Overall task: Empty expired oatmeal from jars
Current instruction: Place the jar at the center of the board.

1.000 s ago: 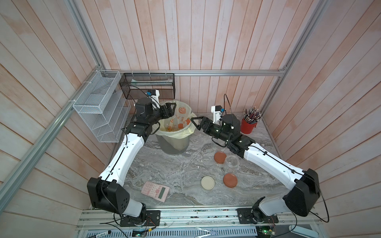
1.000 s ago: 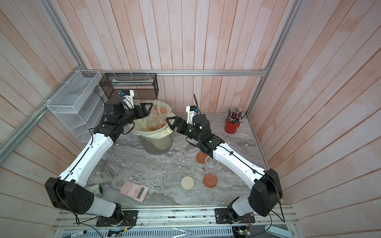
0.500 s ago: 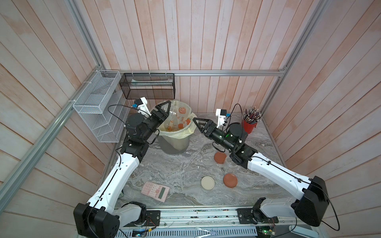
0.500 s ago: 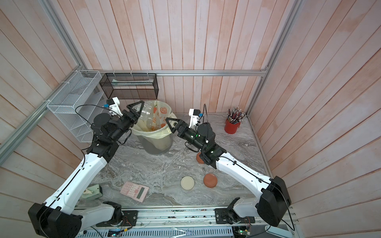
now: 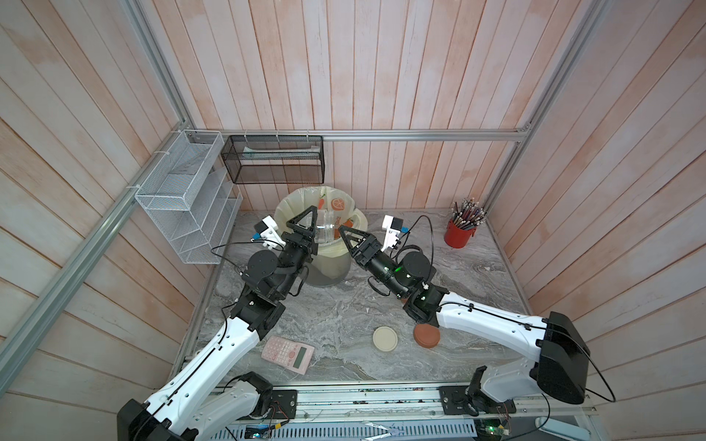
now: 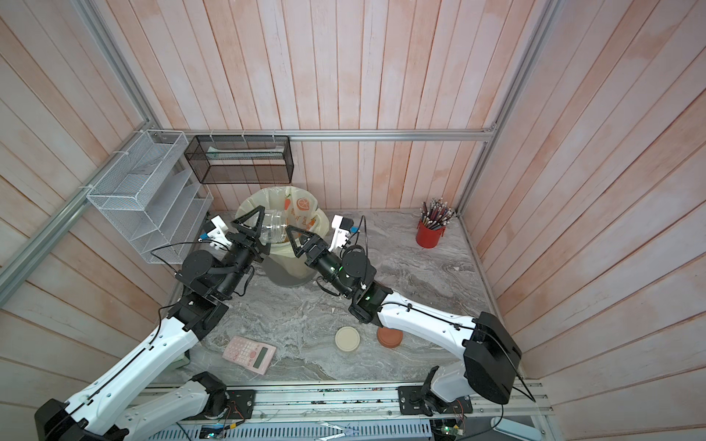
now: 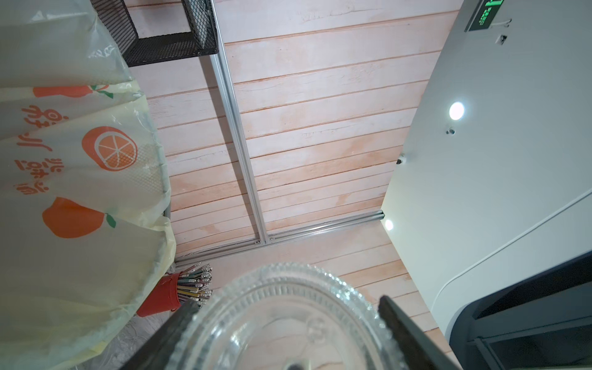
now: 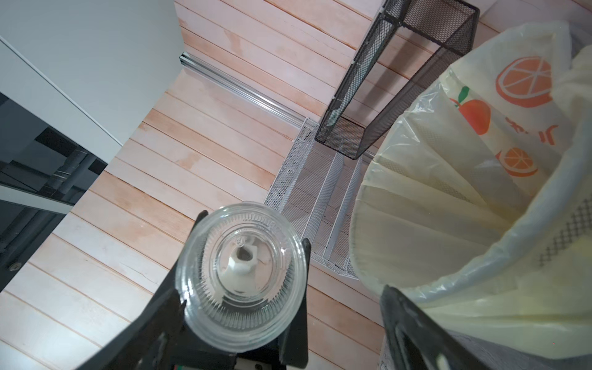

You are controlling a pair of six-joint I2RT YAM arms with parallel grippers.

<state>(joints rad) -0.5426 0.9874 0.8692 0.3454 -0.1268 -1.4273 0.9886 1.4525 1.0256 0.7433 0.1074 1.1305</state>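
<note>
Left wrist view looks straight onto a small, clear, round jar with a ribbed base [image 7: 288, 323]. It fills the space between the black fingers [image 7: 166, 336] of the left gripper [image 7: 287, 302], whose jaws are clenched on the jar's sides. In both top views the jar [image 5: 327, 231] [image 6: 273, 229] lies tipped on its side just past this gripper's tips. It hangs over the mouth of a grey round bin with a cream, orange-printed plastic liner [image 5: 330, 273] [image 6: 290, 275].

From the right wrist the jar [image 8: 240, 272] shows end-on and see-through, beside the liner's rim.

The right gripper [image 5: 345, 236] faces the left one across the jar, its jaws spread wide and grasping nothing. Its upper tip reaches the jar's far end, but whether they touch cannot be told. The bin stands directly below both grippers on a grey marbled tabletop [image 5: 336, 317].

Back along the right arm, a terracotta-orange round lid [image 5: 428, 336] lies partly under the forearm. A cream round lid [image 5: 385, 339] lies just beside it, on the side toward the left arm. A pink calculator [image 5: 288, 353] lies beside the left forearm.

Well apart, on the outer side of the right gripper, a red cup of pencils [image 5: 458, 236] stands in the back corner. A white wire-mesh rack [image 5: 183, 206] hangs on the wall on the outer side of the left gripper. A black mesh basket [image 5: 273, 160] hangs on the back wall beyond both sets of fingertips.
</note>
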